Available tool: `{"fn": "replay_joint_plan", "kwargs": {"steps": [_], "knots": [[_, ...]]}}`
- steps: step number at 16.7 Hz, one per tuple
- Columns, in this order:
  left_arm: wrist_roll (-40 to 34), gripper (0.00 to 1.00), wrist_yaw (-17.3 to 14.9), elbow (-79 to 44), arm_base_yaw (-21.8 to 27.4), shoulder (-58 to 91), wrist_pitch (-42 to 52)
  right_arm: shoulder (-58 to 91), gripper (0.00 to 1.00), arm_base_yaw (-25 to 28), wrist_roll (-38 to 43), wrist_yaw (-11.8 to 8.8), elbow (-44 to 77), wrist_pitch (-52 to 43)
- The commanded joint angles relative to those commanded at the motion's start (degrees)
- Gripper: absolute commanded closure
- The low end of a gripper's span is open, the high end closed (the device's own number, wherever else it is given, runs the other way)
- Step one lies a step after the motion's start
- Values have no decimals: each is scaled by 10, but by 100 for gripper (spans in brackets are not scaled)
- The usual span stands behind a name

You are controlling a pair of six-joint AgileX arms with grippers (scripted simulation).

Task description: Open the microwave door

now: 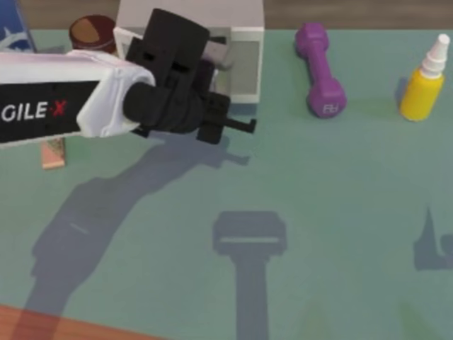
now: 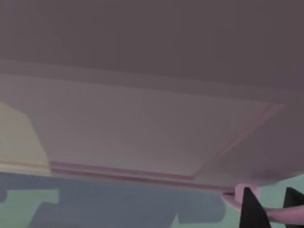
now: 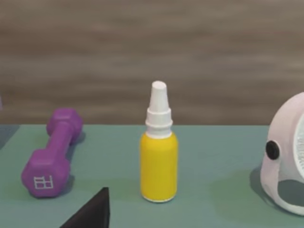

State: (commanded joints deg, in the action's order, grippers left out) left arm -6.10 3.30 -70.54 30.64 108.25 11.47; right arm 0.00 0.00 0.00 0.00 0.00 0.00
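rendered tabletop test scene: green table, wood-grain backdrop, assorted household props.

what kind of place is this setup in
Likely a simulated tabletop test bench, not a real kitchen: a microwave, purple dumbbell and yellow bottle share one green table.
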Motion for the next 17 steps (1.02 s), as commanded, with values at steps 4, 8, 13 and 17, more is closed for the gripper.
{"fn": "replay_joint_plan", "kwargs": {"steps": [4, 8, 13, 17], "knots": [[0, 100, 0, 0, 0, 0, 0, 0, 0, 0, 0, 0, 0, 0], [0, 100, 0, 0, 0, 0, 0, 0, 0, 0, 0, 0, 0, 0], [0, 100, 0, 0, 0, 0, 0, 0, 0, 0, 0, 0, 0, 0], [9, 100, -12, 7, 0, -5, -1, 0, 0, 0, 0, 0, 0, 0]]}}
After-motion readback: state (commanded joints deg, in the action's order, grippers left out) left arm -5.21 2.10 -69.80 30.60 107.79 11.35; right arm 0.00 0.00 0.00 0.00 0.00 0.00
